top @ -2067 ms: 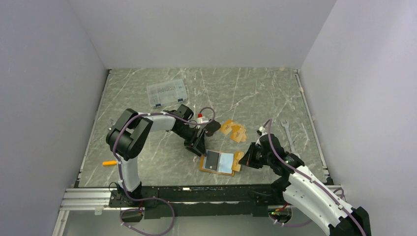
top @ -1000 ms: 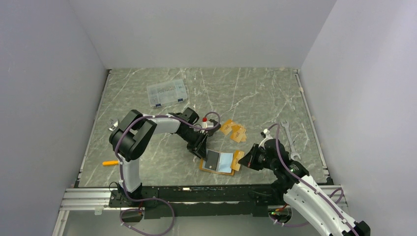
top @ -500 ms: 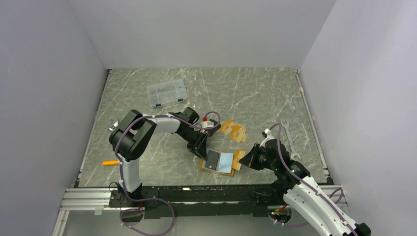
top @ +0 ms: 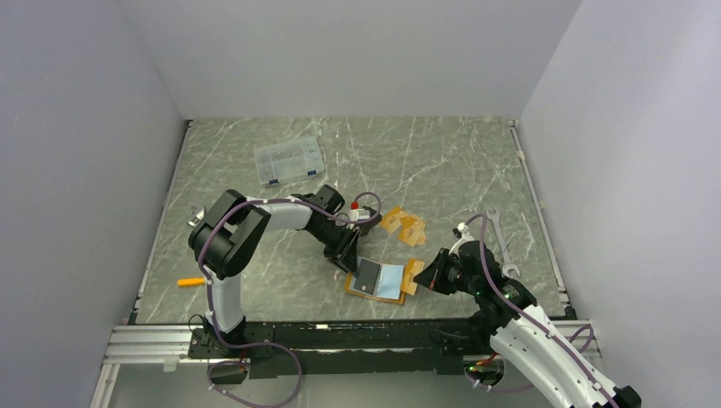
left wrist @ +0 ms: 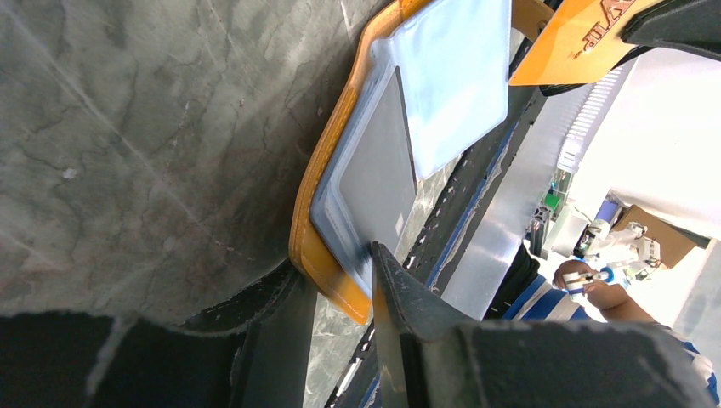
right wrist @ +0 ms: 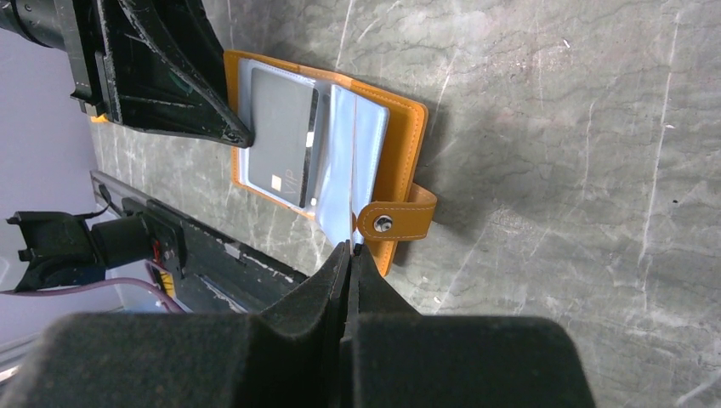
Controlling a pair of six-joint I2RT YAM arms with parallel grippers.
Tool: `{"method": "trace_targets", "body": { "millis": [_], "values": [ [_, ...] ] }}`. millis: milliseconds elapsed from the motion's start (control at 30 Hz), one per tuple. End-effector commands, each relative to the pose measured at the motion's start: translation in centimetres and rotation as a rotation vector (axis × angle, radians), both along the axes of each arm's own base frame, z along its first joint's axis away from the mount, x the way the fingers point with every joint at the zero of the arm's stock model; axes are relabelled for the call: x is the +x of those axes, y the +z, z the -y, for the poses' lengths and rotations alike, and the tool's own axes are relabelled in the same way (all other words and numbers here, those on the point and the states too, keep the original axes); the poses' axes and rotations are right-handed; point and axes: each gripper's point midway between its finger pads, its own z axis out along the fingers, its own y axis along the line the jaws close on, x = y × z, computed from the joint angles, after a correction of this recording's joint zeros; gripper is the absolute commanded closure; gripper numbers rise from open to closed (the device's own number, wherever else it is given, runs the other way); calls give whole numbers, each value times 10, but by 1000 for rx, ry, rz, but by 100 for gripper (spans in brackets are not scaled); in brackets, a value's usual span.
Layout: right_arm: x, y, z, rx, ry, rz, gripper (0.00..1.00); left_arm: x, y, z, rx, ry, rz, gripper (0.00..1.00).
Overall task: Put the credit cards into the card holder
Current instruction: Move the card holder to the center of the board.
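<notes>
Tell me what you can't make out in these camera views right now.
Left wrist view: whether the left pincer clamps the card holder or only rests on its corner; its own fingers hide the contact.
Right wrist view: whether the shut right pincer pinches the sleeve edge; fingertips cover it.
Top view: how many orange cards are piled; too small, overlapping.

The card holder (right wrist: 412, 144) looks matt leather-like, its sleeves (right wrist: 361, 144) glossy plastic, table (right wrist: 553, 127) stone-patterned.

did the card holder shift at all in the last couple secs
No. In the top view the card holder lies open in the same spot, with the same gap to the table's near edge as before.
</notes>
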Motion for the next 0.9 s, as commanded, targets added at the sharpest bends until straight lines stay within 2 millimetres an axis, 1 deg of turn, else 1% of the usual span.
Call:
{"method": "trace_targets", "body": {
  "millis": [0,400,600,867],
  "values": [
    [1,13,-4,19,20,23,100,9,23,8,-62,-19,70,66],
    [-2,9,-4,2,52,17,100,9,24,8,-65,-22,70,66],
    [-4,2,-8,21,64,5,100,9,24,8,-67,-22,71,66],
    [-7,-7,-8,16,77,-12,100,9,25,9,-70,-22,71,66]
  ]
}}
